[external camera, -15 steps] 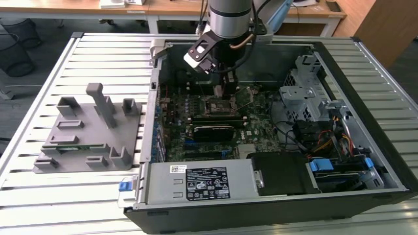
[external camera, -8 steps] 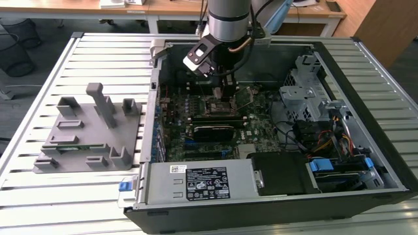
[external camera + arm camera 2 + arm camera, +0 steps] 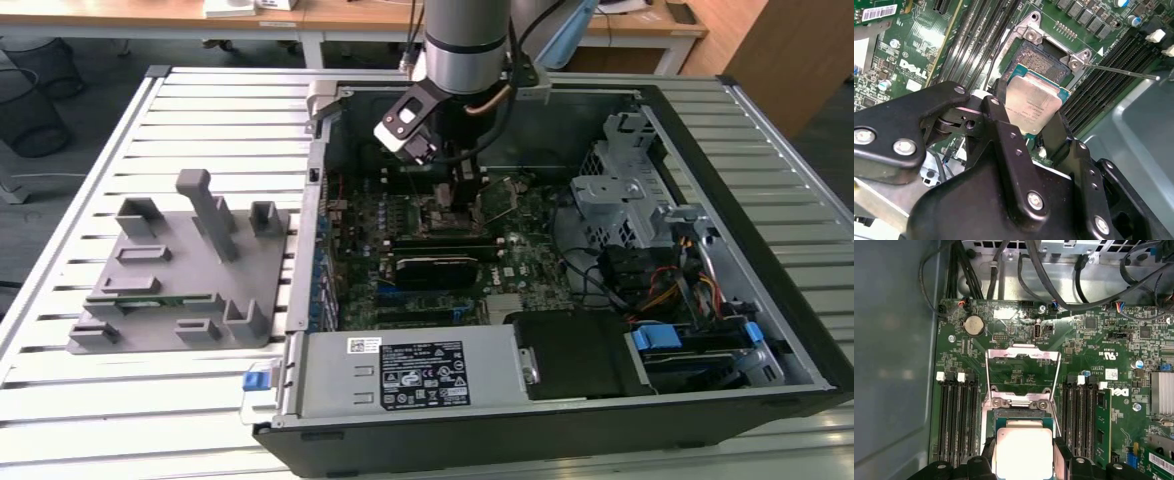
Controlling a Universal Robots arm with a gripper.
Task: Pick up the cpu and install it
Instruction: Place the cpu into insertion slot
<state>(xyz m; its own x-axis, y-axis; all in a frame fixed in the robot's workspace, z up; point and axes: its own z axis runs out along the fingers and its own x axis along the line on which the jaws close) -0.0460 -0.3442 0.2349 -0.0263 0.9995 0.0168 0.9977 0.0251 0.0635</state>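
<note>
One arm (image 3: 465, 40) on this job: how do you have it standing?

You have it reaching straight down from above into the open computer case (image 3: 761, 140), which lies on its side on the slatted table (image 3: 174, 110). The wrist hangs over the motherboard (image 3: 534, 235), between the case walls.

And the grey holder block (image 3: 174, 270)?

It stands on the table outside the case, at the exterior view's left, well apart from your arm.

What is your gripper (image 3: 1029, 120) doing?

It is clamped. In both wrist views the two black fingers (image 3: 1000, 117) press on opposite edges of the cpu (image 3: 1033, 102), whose silvery top faces the cameras.

Where does the cpu sit, then?

It sits between your fingertips, right over the socket (image 3: 1046, 62). The socket's metal frame (image 3: 1023, 354) is swung up and open beyond it. In the second wrist view the chip looks tilted, with one edge low over the socket's rim and part of the contact field bare past it. I cannot tell whether it touches the socket.
</note>
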